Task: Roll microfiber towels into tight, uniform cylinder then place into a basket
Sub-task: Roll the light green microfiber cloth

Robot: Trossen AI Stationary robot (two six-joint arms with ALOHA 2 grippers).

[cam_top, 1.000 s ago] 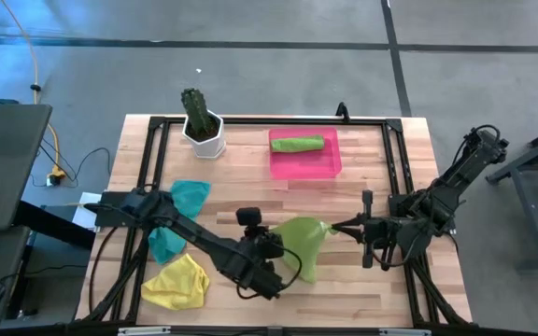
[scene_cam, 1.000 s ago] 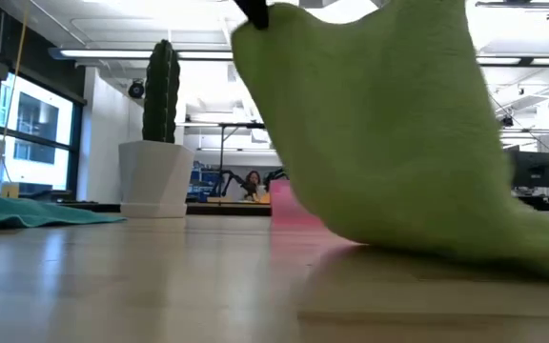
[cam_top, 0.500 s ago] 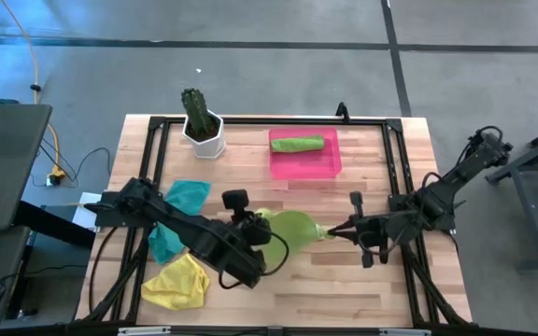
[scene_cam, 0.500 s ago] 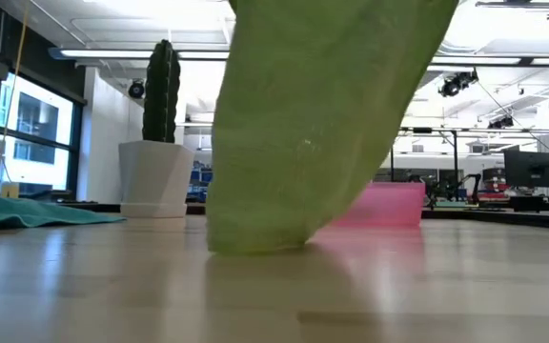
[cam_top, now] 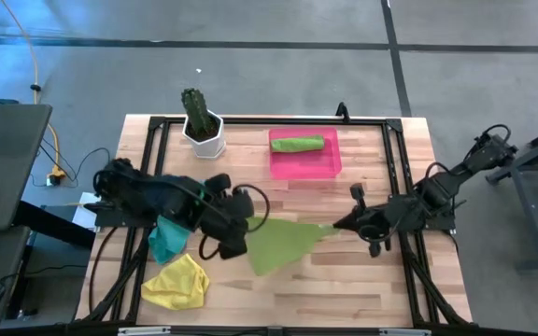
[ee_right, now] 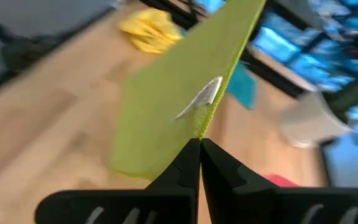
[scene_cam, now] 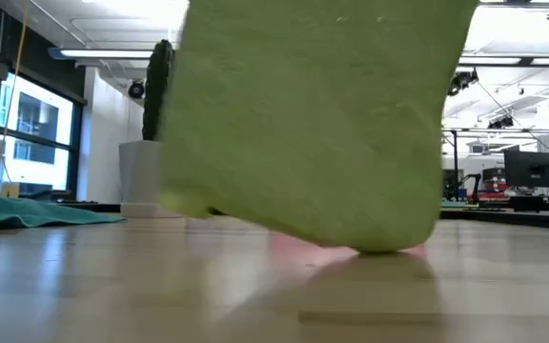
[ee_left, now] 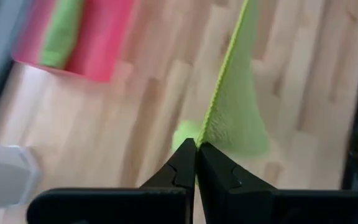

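Step in hand: spreading. A lime green microfiber towel [cam_top: 283,242] is stretched between both arms above the middle of the pale wooden slatted worktop [cam_top: 362,289]. The left gripper [cam_top: 234,245] is fully closed on one corner; the right gripper [cam_top: 337,225] is fully closed on the opposite corner. In the low view the hanging edge of the cloth just reaches the boards.

One lime green rolled towel [cam_top: 297,144] already lies in the shallow bright pink translucent plastic basket [cam_top: 304,163] at the far side of the worktop. A teal blue towel [cam_top: 177,217] and a crumpled yellow towel [cam_top: 177,284] lie unrolled on the left side, partly under the left arm.

Next move, as judged: lower the stretched towel flat onto the boards without creases, then release and begin rolling from one edge. Uneven tension is likely to yield a lopsided cylinder.

Surroundings: a green cactus in a white hexagonal pot [cam_top: 201,125] stands at the far left corner. Beyond lies a bright workshop room with ceiling strip lights and windows.
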